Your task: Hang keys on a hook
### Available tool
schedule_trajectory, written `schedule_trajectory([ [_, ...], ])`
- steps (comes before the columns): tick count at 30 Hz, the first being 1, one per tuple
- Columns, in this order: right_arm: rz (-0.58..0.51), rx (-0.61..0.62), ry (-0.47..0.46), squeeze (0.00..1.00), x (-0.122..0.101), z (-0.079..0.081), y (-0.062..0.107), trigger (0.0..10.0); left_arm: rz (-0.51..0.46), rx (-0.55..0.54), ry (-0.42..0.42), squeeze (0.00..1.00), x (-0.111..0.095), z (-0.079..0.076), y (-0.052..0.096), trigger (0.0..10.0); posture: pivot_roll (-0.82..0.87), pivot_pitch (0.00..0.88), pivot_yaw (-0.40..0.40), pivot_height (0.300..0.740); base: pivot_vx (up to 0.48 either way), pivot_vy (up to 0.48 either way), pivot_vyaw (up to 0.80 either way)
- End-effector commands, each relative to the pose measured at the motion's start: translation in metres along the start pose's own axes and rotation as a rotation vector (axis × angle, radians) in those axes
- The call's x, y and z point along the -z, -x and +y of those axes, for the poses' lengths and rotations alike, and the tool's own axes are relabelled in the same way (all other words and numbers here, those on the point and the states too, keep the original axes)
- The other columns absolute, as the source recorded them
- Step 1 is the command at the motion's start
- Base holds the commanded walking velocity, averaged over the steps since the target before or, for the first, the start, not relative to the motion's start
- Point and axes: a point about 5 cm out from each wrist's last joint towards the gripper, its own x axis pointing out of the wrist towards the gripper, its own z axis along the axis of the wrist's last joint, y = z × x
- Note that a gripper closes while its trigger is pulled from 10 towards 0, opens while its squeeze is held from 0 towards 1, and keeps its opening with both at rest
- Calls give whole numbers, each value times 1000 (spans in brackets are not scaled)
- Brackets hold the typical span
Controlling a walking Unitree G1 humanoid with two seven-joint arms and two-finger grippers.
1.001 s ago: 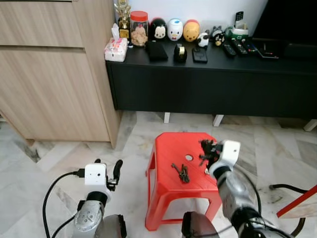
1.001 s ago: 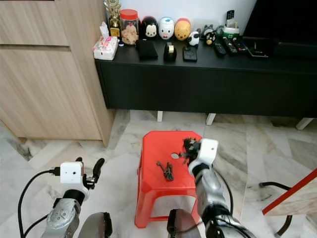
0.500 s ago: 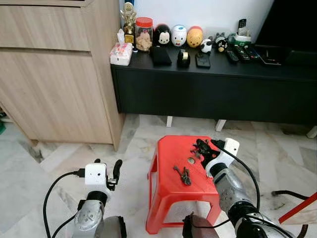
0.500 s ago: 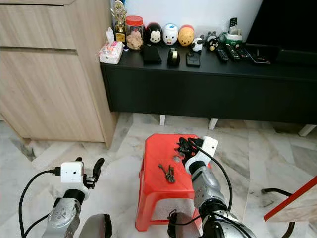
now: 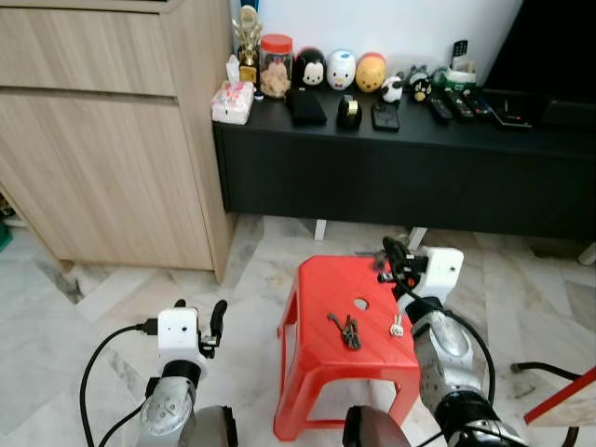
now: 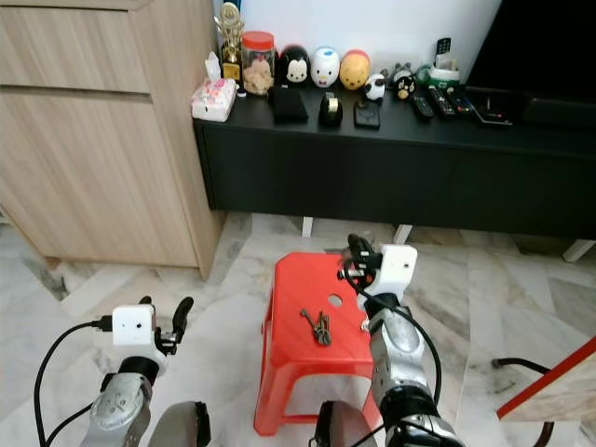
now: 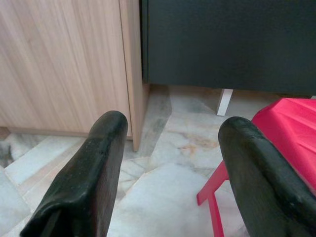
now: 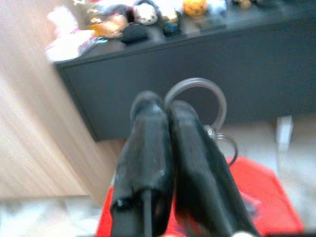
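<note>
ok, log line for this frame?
right gripper: shut on key ring, above red stool | dark keys: on stool | left gripper: open, idle

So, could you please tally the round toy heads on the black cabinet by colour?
Black toy head: 1
White toy head: 1
Yellow toy head: 1
Total: 3

No text, label, brand, number or sign can be read; any print on the sideboard's items is too small.
</note>
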Motion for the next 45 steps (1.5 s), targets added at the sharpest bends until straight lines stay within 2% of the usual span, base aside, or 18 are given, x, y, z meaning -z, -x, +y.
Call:
schedule_trajectory([
  [1,-15,82,-89,0,-8,-12,-2,10000,5,-3,0,0,2,-1,-1,10000,57,0,-105,604,0,0,0],
  [2,3,89,-40,0,-6,-15,-1,10000,6,-3,0,0,2,-1,0,10000,57,0,-104,604,0,0,0],
  [4,4,84,2,0,-6,-15,-1,10000,7,-4,-1,0,3,-1,0,10000,57,0,-104,604,0,0,0],
  [6,-14,55,106,0,-11,-10,-1,10000,3,-4,-2,0,2,-1,0,10000,61,0,-105,604,0,0,0],
  [10,-49,21,173,0,-18,-4,-2,10000,-2,-7,3,0,2,0,0,10000,60,0,-106,604,0,0,0],
  [14,-71,-33,284,0,-21,3,0,10000,-1,-16,29,0,3,-1,2,10000,62,0,-110,604,0,0,0],
  [23,-75,-34,321,0,-19,1,8,10000,-5,-20,48,0,3,-3,3,10000,57,0,-116,604,0,0,0],
  [30,-72,-26,339,0,-20,1,8,10000,-8,-16,46,0,4,-3,3,10000,57,0,-115,647,0,0,0],
  [39,-78,-20,333,0,-21,1,7,10000,-9,-12,42,0,4,-2,2,10000,56,0,-110,677,0,0,0],
  [45,-90,-22,323,0,-24,2,5,10000,-4,-9,41,0,6,-4,2,10000,51,0,-113,717,0,0,0],
])
